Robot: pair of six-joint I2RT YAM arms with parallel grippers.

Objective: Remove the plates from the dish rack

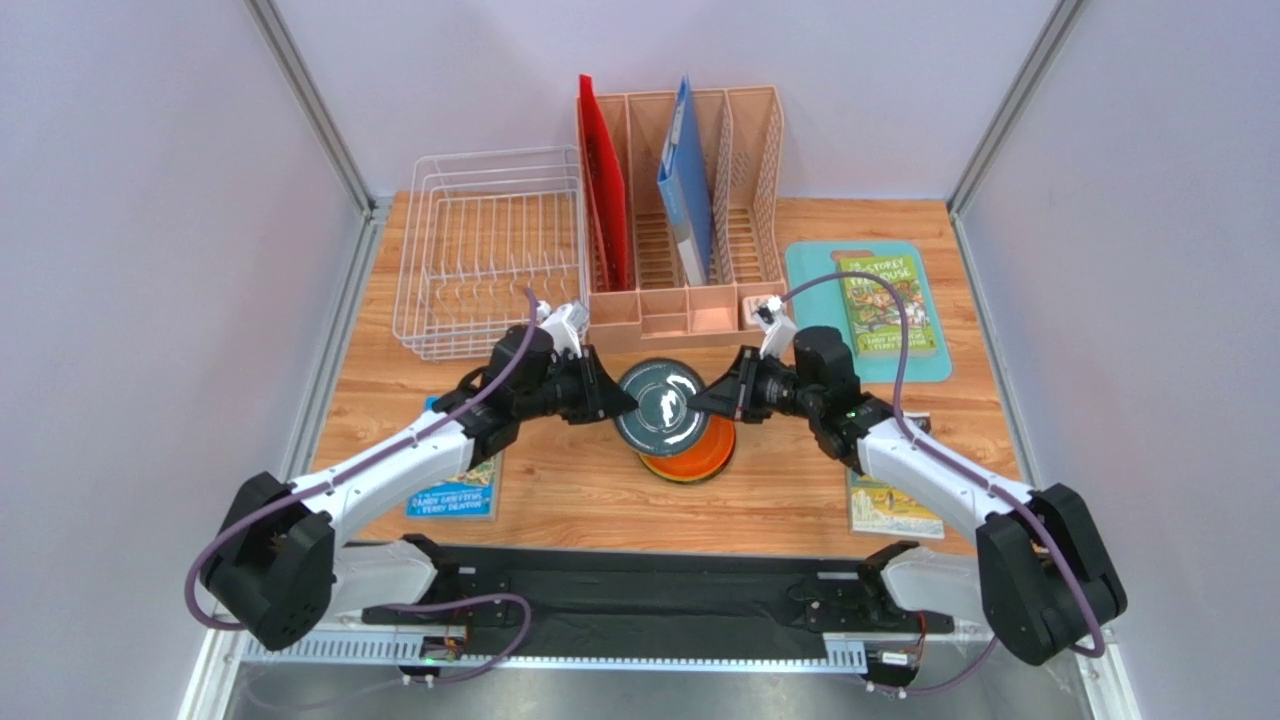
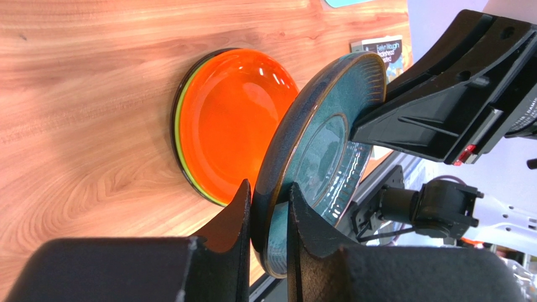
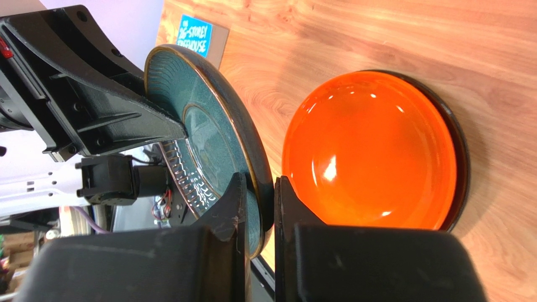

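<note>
Our left hand (image 2: 270, 192) and right hand (image 3: 259, 184) pinch opposite rims of the grey-teal plate (image 1: 658, 405); we should lower it level onto the orange plate (image 1: 706, 459).

The dish rack (image 1: 489, 252) stands far left on the bench (image 1: 601, 503), with the file organizer (image 1: 684, 285) just right of it. Before the organizer lies a plate stack (image 1: 703, 458). Above it, one plate (image 1: 661, 408) is held between the left pincer (image 1: 613, 402) and the right pincer (image 1: 714, 402).
</note>
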